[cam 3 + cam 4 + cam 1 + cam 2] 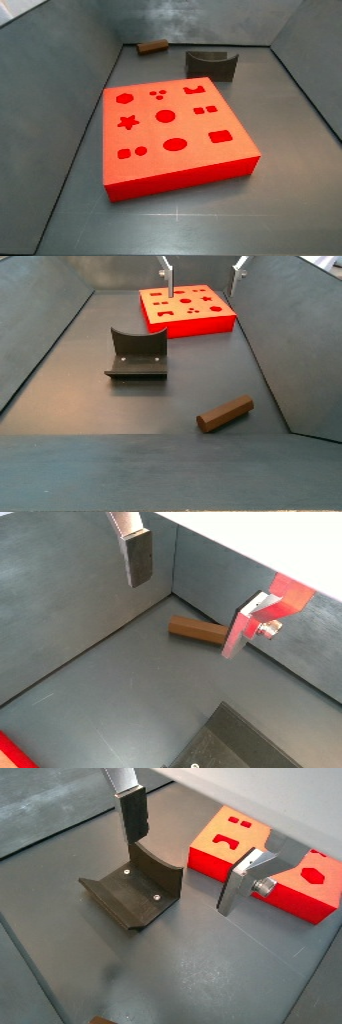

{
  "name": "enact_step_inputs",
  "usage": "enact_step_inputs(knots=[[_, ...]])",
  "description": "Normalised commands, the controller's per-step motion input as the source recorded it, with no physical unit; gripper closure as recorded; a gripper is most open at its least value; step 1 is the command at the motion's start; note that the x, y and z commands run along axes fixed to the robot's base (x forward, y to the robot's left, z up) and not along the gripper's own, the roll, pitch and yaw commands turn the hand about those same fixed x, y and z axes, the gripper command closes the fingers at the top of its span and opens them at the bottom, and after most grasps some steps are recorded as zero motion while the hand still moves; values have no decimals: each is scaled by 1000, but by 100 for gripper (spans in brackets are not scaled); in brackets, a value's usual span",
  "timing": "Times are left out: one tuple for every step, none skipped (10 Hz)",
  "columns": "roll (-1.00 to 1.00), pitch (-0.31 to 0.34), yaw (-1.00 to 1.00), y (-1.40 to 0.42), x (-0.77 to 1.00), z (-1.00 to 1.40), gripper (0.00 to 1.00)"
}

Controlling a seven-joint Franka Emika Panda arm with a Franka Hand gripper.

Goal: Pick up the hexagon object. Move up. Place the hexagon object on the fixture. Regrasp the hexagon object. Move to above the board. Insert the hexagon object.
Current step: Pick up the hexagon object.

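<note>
Wrist views: gripper [187, 597] hanging in the air with fingers [138, 557] spread wide, nothing between the flat silver plates. Below, hexagon object [198, 631], a small dark brown peg, lying flat on the grey floor [107, 682] close to a wall, untouched. Fixture [135, 893], dark grey with a curved notch on top, standing on the floor [201, 978] beside the red board [267, 863]. Side views: peg [225, 413] lying well apart from the fixture [138, 354]; board [170, 127] with cut-out holes, all empty; gripper [201, 268] high above the floor.
</note>
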Motion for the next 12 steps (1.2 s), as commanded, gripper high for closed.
enact_step_inputs(knots=[[-53, -136, -180, 260, -329, -63, 0], [0, -146, -540, 297, -609, -340, 0], [13, -91, -509, 394, -500, -500, 0], [16, -74, -569, 349, -477, -551, 0], [16, -39, -589, 354, -417, -671, 0], [16, -6, -546, 443, -249, -811, 0], [13, -4, -523, 469, -254, -826, 0], [9, -9, -483, 523, -180, -877, 0], [10, 0, -489, 534, -89, -917, 0], [0, -19, -523, 511, -14, -983, 0], [0, -50, -583, 414, -9, -946, 0], [0, -64, -709, 311, -106, -974, 0]])
